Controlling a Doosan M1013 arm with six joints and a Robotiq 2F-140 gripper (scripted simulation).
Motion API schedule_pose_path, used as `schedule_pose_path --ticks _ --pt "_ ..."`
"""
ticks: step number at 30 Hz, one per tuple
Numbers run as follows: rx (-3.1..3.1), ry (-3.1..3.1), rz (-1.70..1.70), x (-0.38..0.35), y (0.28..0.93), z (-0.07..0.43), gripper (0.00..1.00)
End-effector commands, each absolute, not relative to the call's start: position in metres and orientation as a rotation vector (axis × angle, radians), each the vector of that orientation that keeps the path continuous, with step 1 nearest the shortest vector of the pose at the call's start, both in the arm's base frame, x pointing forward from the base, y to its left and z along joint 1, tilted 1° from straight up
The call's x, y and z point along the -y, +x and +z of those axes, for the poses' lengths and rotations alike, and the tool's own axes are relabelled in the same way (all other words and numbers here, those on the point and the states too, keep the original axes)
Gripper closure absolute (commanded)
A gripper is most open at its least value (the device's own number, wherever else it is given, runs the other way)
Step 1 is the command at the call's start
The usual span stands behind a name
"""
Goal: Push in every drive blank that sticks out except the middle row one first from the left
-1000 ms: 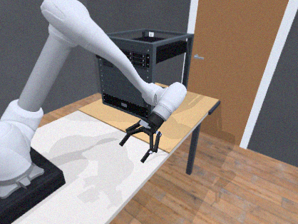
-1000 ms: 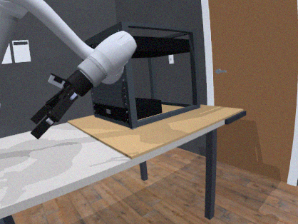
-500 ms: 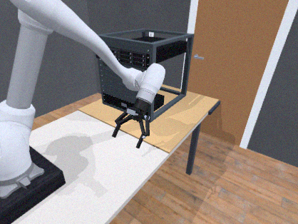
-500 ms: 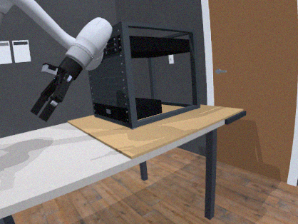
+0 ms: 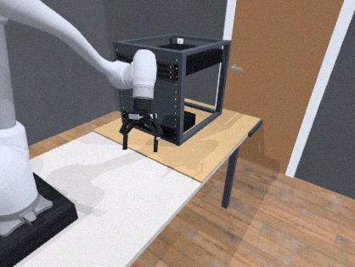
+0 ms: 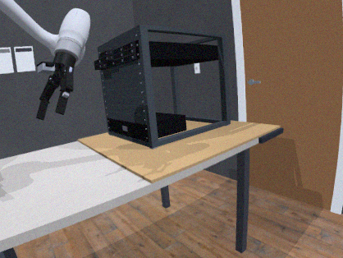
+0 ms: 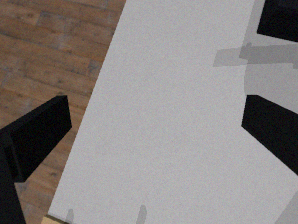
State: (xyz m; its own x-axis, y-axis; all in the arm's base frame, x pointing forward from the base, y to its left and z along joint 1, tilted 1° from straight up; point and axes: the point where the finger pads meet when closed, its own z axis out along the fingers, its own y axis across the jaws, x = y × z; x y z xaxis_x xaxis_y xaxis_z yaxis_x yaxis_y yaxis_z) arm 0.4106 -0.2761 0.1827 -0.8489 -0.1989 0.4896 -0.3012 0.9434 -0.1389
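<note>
gripper [image 6: 52, 104] released, fingers spread, holding nothing; hung pointing down at 9 o'clock of rack [image 6: 146, 86], apart from it; drive blanks [image 6: 119, 52] in top rows

The arm [image 5: 64, 38] is smooth glossy white, with thick rounded links and a capsule-shaped wrist. Its flared white foot sits on a black base plate [image 5: 64, 213]. The gripper [image 5: 140, 146] is black, with angular linkage fingers [image 6: 41, 108] and small white markings.
</note>
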Motion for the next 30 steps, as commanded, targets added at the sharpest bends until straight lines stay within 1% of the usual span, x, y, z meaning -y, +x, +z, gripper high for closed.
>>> schedule_pose_path --ticks 1,5,7,22,24,30 --pt "2.697 0.479 0.421 0.241 0.426 0.200 0.00" --pt "2.762 0.592 0.535 0.210 0.439 0.214 0.00" --pt "2.762 0.592 0.535 0.210 0.439 0.214 0.00" --pt "2.928 1.076 1.025 0.089 0.490 0.270 0.00" --pt "2.928 1.076 1.025 0.089 0.490 0.270 0.00" --pt "2.947 1.305 1.253 0.036 0.511 0.294 0.00"
